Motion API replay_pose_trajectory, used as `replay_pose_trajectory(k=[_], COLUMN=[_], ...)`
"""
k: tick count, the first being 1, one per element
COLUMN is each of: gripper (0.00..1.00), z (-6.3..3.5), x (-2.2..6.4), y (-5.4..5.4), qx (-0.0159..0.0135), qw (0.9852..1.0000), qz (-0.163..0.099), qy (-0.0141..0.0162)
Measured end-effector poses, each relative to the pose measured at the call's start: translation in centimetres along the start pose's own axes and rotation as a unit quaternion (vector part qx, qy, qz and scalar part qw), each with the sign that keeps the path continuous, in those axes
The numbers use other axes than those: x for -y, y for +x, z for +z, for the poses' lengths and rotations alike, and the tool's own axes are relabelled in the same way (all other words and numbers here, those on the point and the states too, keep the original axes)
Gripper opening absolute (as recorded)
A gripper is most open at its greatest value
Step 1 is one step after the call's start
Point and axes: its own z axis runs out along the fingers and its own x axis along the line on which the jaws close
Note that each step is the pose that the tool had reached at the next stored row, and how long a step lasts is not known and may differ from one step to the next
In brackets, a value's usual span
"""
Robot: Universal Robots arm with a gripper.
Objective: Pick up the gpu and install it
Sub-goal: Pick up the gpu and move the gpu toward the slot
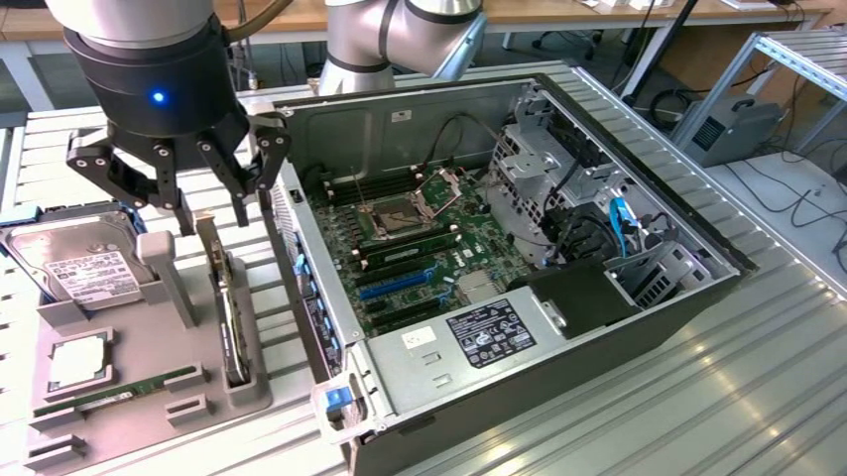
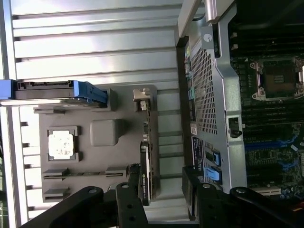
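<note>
1. The gripper (image 1: 212, 206) (image 2: 164, 209) hangs released with its jaws spread wide. It holds nothing.
2. It sits over the far end of a grey holder tray (image 1: 198, 347) (image 2: 123, 156) at the exterior view's left, just beside the open computer case (image 1: 556, 327) (image 2: 213, 95).
3. The graphics card (image 1: 233, 322) (image 2: 146, 166) is a thin black board standing on its edge in a long slot on the tray's right side, the side nearest the case.
4. Its silvery bracket end points to the far side, just under the gripper's fingers (image 1: 242, 203). I cannot tell any contact between them.
5. In the wrist view the dark fingers (image 2: 130, 206) stand either side of the card's line — one pair over the tray, the other over the case wall.
6. A hard drive (image 1: 73, 263) (image 2: 52, 90) with a white label leans at the tray's far left.
7. A square silver processor chip (image 1: 79, 362) (image 2: 61, 145) lies in a pocket nearer on the left.
8. A narrow green memory stick (image 1: 117, 391) (image 2: 85, 174) lies at the tray's near end.
9. The case lies on its side on a ribbed metal table (image 1: 688, 397) (image 2: 95, 47) — its motherboard (image 1: 411, 248) (image 2: 270, 118) faces up, with the card slots bare.
</note>
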Motion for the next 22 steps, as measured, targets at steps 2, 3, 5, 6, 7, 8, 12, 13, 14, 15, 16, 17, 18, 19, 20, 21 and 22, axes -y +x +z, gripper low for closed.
replay_pose_trajectory(k=[2,3,5,6,7,8,12,13,14,15,16,17,18,19,20,21,22], gripper=[0.48,0.48,0.48,0.48,0.48,0.48,0.48,0.48,0.48,0.48,0.48,0.48,0.48,0.48,0.48,0.48,0.48], z=[0.04,0.06,0.36,0.65,0.66,0.67,0.74,0.76,0.79,0.83,0.84,0.85,0.94,1.03,1.1,1.18,1.27], x=[0.0,0.0,0.02,0.04,0.04,0.04,0.04,0.04,0.04,0.04,0.04,0.05,0.05,0.04,0.04,0.05,0.05], y=[0.0,0.0,0.0,0.1,0.1,0.1,0.1,0.1,0.1,0.1,0.1,0.1,0.1,0.1,0.1,0.1,0.1], qx=[0.0,0.0,-0.0002,-0.0005,-0.0005,-0.0005,-0.0005,-0.0005,-0.0005,-0.0005,-0.0006,-0.0006,-0.0006,-0.0006,-0.0007,-0.0007,-0.0008], qw=[1.0,1.0,1.0,1.0,1.0,1.0,1.0,1.0,1.0,1.0,1.0,1.0,1.0,1.0,1.0,0.9999,0.9999], qz=[0.0,0.0,0.0,0.0,0.0,0.0,0.0,0.0,0.0,0.0,0.0,0.0,0.0,0.0,0.0,0.0,0.0], qy=[-0.0002,-0.0003,-0.0038,-0.0064,-0.0065,-0.0066,-0.007,-0.0071,-0.0073,-0.0075,-0.0075,-0.0076,-0.0081,-0.0089,-0.0095,-0.01,-0.0104])
